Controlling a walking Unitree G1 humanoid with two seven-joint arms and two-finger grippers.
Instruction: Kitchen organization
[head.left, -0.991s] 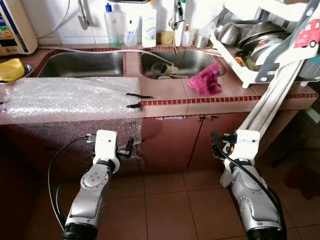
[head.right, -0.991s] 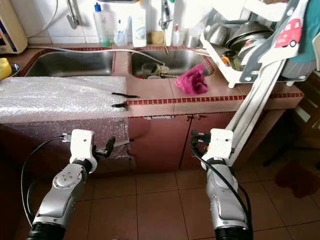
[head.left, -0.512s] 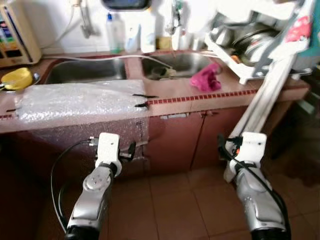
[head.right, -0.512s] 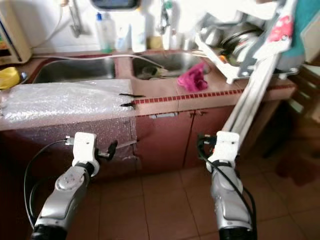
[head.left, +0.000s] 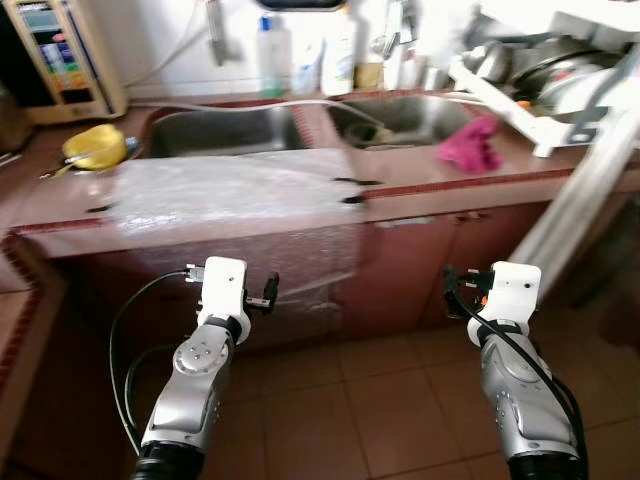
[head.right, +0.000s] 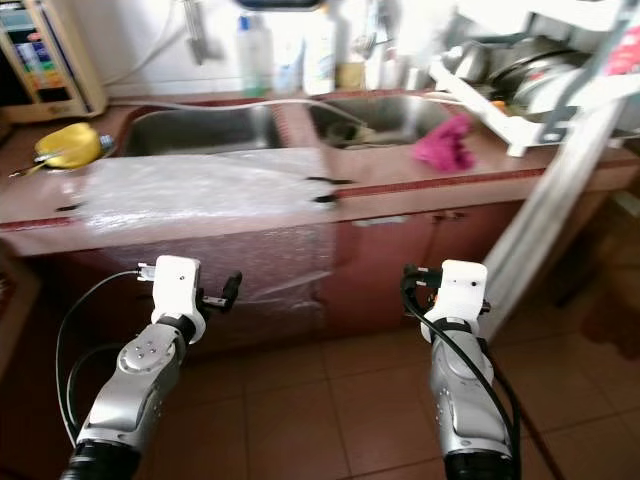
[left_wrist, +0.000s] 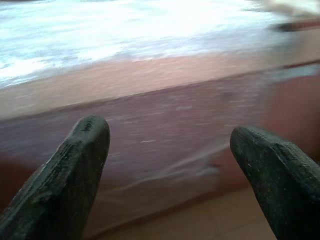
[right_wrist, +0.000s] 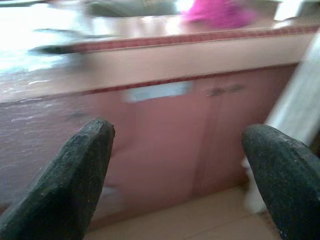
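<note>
Grippers: your left gripper and right gripper both hang low before the cabinet, fingers spread, holding nothing | Scene: bubble wrap draped over the counter edge, pink cloth by the sink | Step: approach — nothing grasped yet | Next: keep moving left along the counter, both arms still low — pick one item

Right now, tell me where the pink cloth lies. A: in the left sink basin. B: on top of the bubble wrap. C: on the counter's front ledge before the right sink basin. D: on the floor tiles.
C: the pink cloth sits on the counter just in front of the right sink basin, well apart from the bubble wrap spread further to the robot's left.
</note>
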